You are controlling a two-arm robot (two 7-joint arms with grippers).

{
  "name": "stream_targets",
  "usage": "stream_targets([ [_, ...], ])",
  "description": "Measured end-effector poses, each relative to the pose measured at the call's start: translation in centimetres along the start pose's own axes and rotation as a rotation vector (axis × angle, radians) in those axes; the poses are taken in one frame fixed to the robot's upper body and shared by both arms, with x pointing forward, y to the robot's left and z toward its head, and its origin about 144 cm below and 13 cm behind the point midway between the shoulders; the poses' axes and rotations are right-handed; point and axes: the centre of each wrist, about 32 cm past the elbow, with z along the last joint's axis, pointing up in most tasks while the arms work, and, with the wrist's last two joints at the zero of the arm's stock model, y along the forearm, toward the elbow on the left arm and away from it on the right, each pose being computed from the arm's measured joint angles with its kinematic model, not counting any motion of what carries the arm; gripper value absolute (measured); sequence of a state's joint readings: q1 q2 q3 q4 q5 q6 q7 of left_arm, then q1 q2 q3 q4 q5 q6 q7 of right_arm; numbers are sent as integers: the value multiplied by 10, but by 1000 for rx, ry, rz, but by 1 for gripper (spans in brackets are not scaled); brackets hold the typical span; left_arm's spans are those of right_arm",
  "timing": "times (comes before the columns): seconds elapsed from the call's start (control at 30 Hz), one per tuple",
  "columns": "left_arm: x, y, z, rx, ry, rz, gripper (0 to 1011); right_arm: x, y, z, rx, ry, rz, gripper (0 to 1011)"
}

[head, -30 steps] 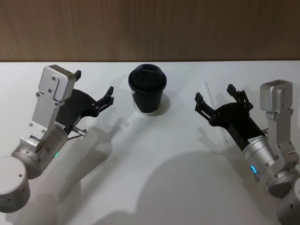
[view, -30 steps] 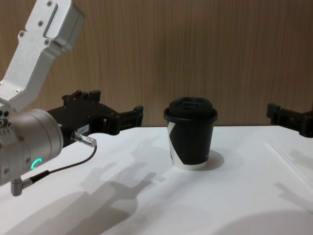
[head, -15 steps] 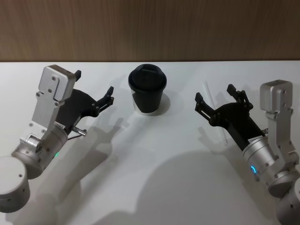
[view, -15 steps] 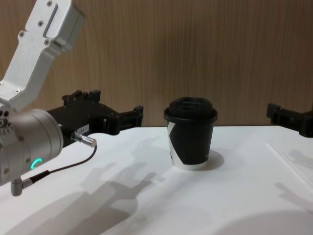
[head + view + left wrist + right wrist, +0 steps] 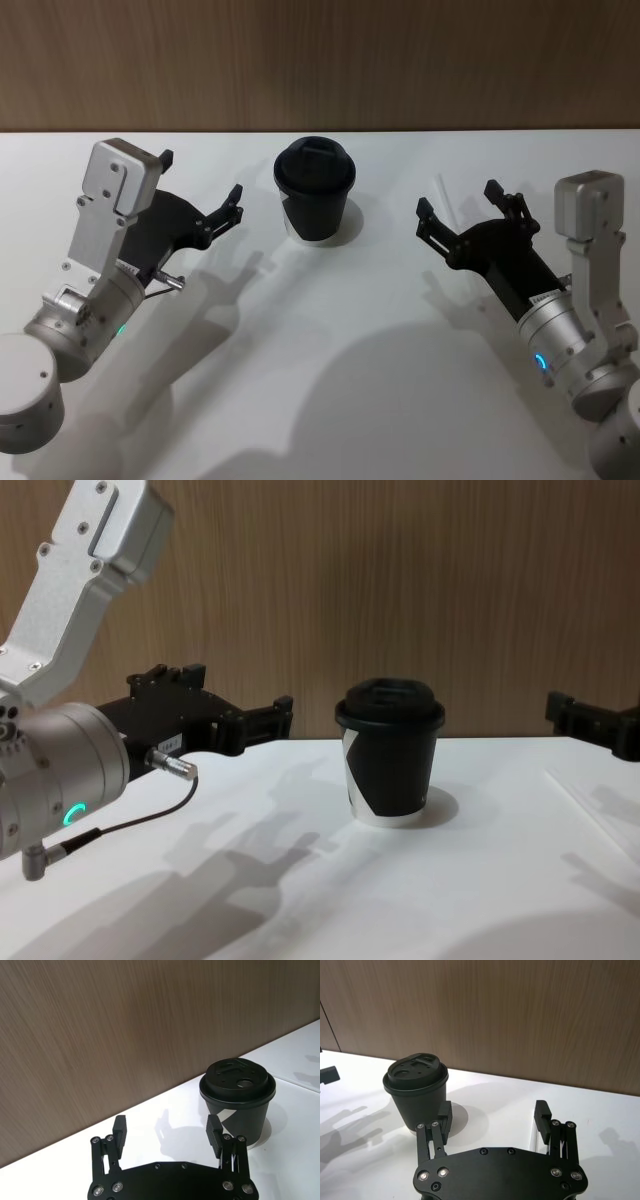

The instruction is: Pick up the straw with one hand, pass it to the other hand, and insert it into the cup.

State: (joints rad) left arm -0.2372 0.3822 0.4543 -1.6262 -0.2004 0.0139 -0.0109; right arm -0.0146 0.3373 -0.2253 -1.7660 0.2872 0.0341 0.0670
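Hovering claw: the right gripper (image 5: 456,197), black fingers spread wide and holding nothing, low over the white table (image 5: 330,330), right of the small black paper cup (image 5: 316,195) with its black plastic lid.
Straw: a thin straight white straw (image 5: 532,1137), flat on the table right of the cup, under the gap between the fingers, close beside one finger.
Long axis: roughly along the claw's reach, so the fingers would close across it.
Nearer arm: the right; a short descent seems all it needs.
Left gripper (image 5: 200,175): wide open, empty, left of the cup, pointing toward the wall.
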Motion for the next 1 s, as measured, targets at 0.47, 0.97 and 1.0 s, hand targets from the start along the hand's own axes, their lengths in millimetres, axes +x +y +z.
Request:
stream_targets([
  [0.47, 0, 0, 0, 0, 0, 0, 1000, 6, -1, -4, -41, -19, 5, 1001],
  [0.97, 0, 0, 0, 0, 0, 0, 1000, 9, -5, -9, -119, -12, -11, 1001],
  [1.0, 0, 0, 0, 0, 0, 0, 1000, 9, -5, -9, -125, -10, -13, 1001],
])
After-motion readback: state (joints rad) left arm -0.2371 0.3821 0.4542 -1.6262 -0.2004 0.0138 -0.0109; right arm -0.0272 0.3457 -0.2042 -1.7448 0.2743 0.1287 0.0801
